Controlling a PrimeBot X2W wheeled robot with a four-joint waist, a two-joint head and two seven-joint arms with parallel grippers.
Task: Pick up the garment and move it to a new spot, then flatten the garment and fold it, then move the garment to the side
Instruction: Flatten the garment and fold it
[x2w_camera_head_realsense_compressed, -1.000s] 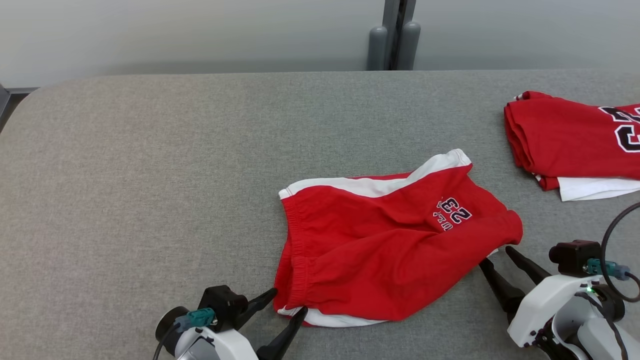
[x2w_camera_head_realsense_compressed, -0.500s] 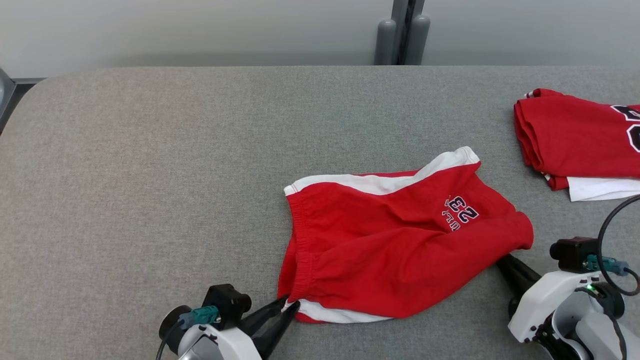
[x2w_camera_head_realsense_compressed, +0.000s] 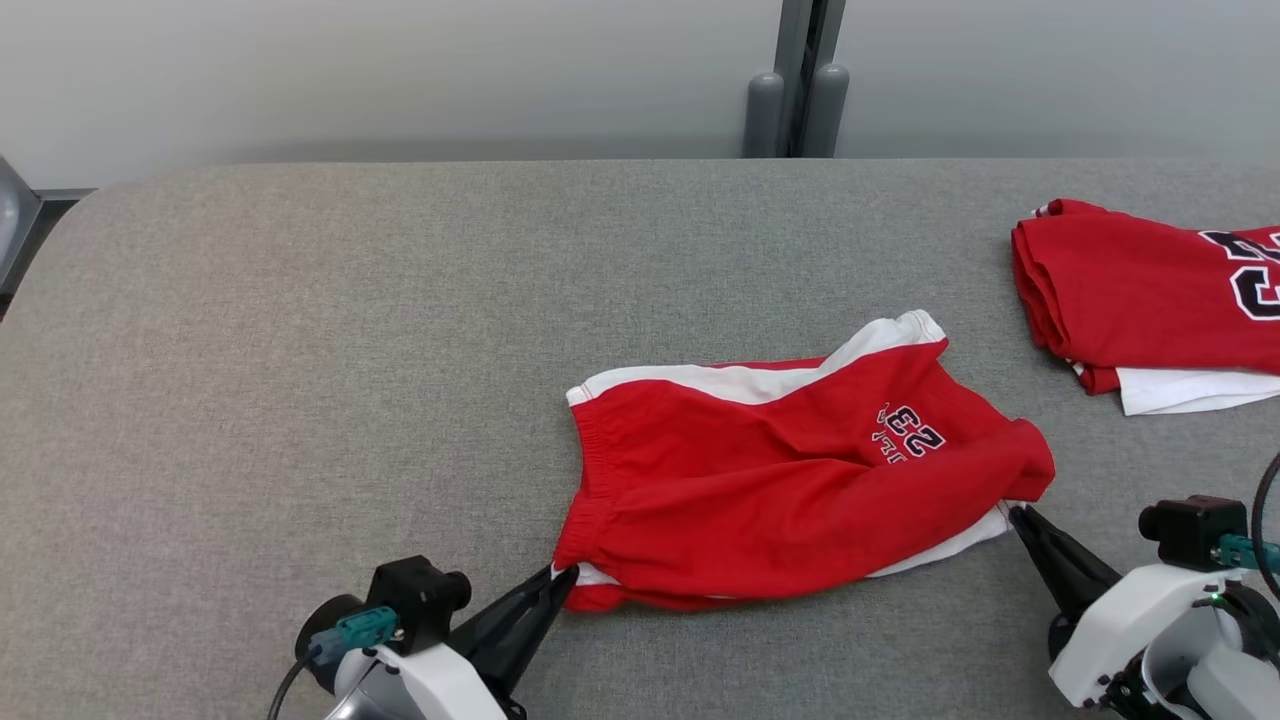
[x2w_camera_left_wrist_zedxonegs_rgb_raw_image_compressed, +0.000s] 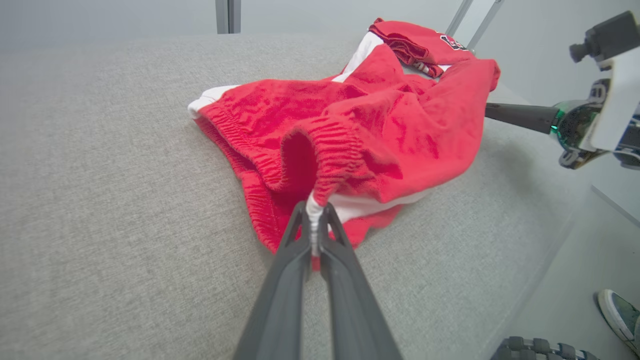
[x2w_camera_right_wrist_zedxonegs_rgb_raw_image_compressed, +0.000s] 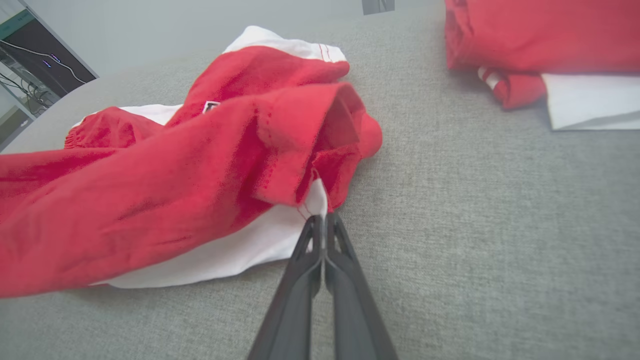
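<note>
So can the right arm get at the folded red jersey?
Probably not yet: the right gripper is shut on a corner of the red shorts, though only bare grey tabletop separates it from the jersey.

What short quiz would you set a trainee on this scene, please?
1. True or false: the left fingers are shut on a waistband corner of the red shorts.
2. Which part of the shorts do the right fingers pinch? A) the waistband B) a leg hem corner C) nothing at all
3. What does the printed number on the shorts read?

Key: 1 true; 2 B; 3 twenty-three (23).
</note>
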